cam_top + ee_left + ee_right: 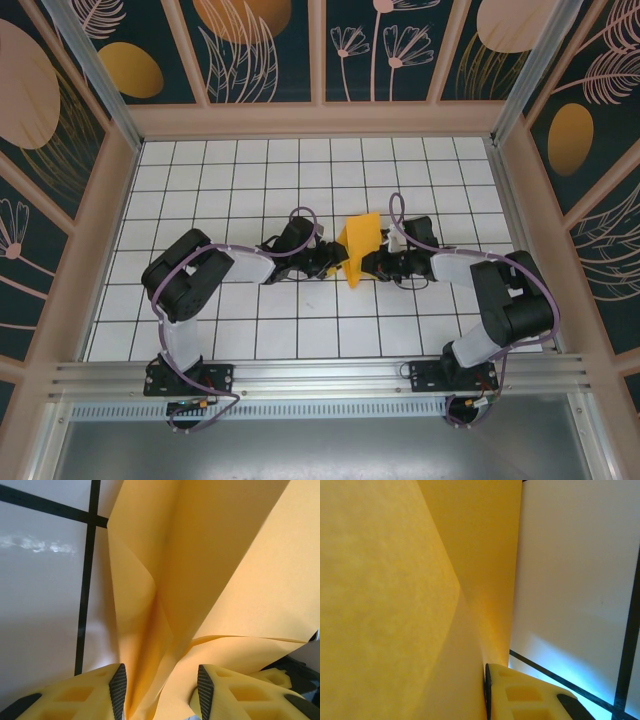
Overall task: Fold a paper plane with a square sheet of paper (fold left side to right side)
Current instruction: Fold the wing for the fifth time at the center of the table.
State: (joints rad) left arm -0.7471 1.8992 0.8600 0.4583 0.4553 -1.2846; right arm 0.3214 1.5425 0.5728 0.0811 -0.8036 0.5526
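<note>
At centre frame in the top view, the square sheet of paper [359,243] stands half-folded and raised between my left gripper [333,262] and right gripper [369,265]. My 2 left fingers [118,687] sit spread, with loose folds running down between them. 1 right finger [520,695] lies against the sheet. Its partner is hidden, so I cannot tell that grip.
</note>
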